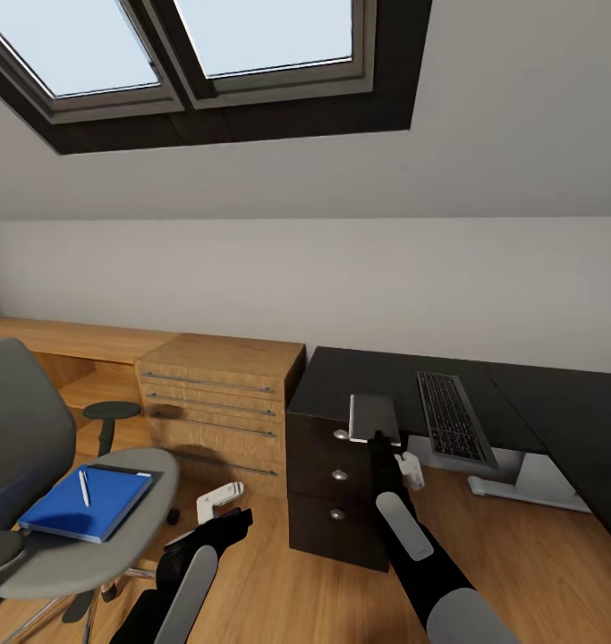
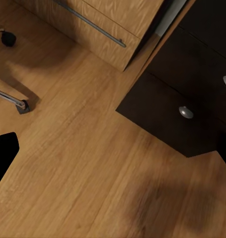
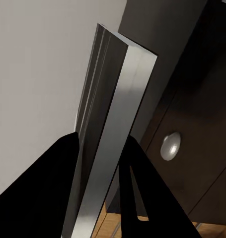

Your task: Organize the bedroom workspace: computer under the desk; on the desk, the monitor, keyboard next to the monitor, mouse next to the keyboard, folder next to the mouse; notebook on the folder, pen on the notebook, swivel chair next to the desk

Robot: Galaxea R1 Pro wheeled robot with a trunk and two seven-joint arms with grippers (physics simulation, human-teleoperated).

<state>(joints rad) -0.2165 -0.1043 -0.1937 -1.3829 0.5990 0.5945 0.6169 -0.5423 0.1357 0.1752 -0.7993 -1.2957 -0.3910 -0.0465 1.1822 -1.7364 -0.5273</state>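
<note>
On the left, the swivel chair [image 1: 46,483] carries the blue notebook [image 1: 89,503] on its seat with the pen [image 1: 84,487] lying on top; whether the folder sits beneath I cannot tell. Just beside the seat, the left gripper [image 1: 223,503] hangs low over the wood floor [image 2: 83,163], its jaws spread and holding nothing. Behind it stands the wooden dresser [image 1: 220,394], then the black drawer unit [image 1: 336,483] at the desk's end.

The right gripper [image 1: 377,438] is clenched on a flat silvery slab [image 3: 110,134], which I take to be the folder, held on edge near the corner of the desk [image 1: 359,380]. The keyboard [image 1: 450,416] lies further right on the desk. To do this well, I would say the arm should carry the slab fully over the desktop, tip it flat, and set it down well clear of the keyboard before letting go, leaving room for the mouse between.
</note>
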